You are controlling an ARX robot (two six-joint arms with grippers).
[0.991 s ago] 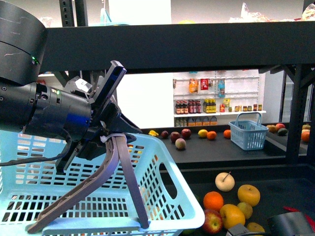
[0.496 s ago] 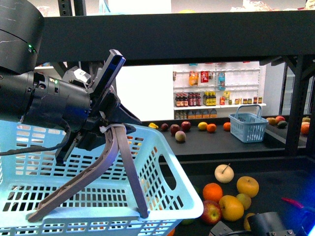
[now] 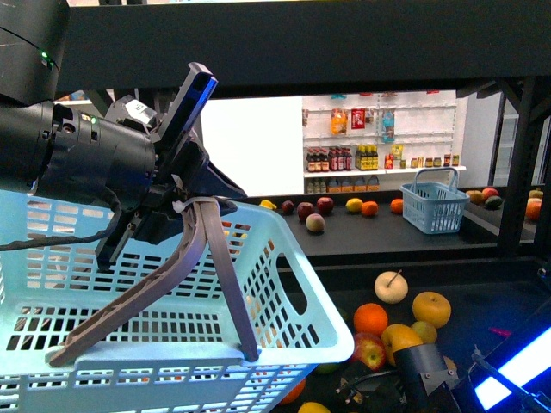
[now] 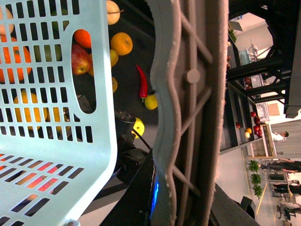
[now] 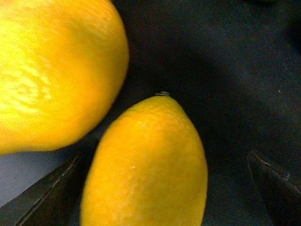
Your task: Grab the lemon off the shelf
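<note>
Lemon (image 5: pixel 146 165) on the dark tier of the shelf (image 5: pixel 235 66), close against a bigger yellow-orange fruit (image 5: pixel 51 70); touching or just apart, cannot tell. Lies between the dark fingertips (image 5: pixel 44 197) of the right gripper (image 5: pixel 162 190), off-centre: just beside one tip, well apart from the other.

By judgement, could get shoved sideways and roll along the smooth tier if closed on from this offset. Could also end up pinched together with the bigger fruit, given the near tip so close to both. Slick, rounded skin, so likely to squirt out of a shallow grip.

Fingers spread wide, wider than the lemon, holding nothing; contact at the near tip unclear. Further out, left gripper (image 3: pixel 185 215) clamped on the grey handle (image 3: pixel 215 284) of the pale blue basket (image 3: pixel 293 284), held raised in the front view.
</note>
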